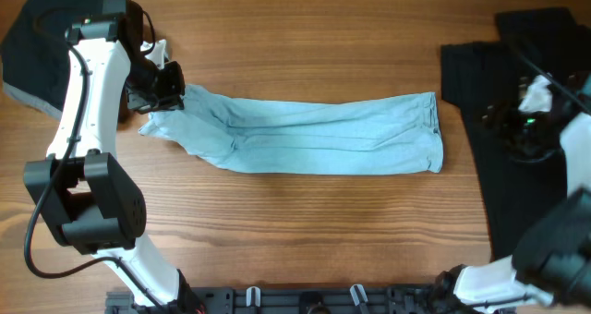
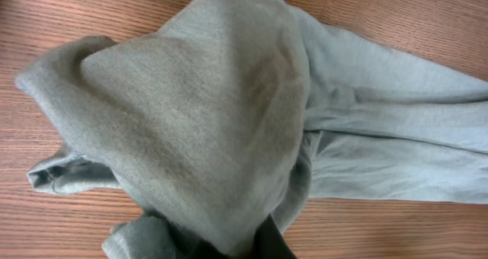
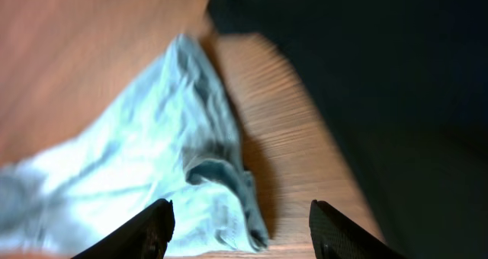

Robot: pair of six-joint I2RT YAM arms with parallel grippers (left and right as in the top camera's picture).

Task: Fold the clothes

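The pale blue-green T-shirt (image 1: 314, 134) lies in a long folded strip across the middle of the wooden table. My left gripper (image 1: 159, 100) is shut on its left end, and in the left wrist view the cloth (image 2: 213, 114) bunches up over the jaws and hides them. My right gripper (image 1: 528, 120) hovers over the large black T-shirt (image 1: 503, 148) at the right. Its fingers (image 3: 240, 221) are open and empty, with the pale shirt's right end (image 3: 152, 160) and the black cloth (image 3: 366, 76) below.
A folded black and grey piece (image 1: 42, 51) lies at the far left corner behind my left arm. Bare wood (image 1: 323, 231) runs in front of the shirt. The arm bases (image 1: 305, 300) stand at the front edge.
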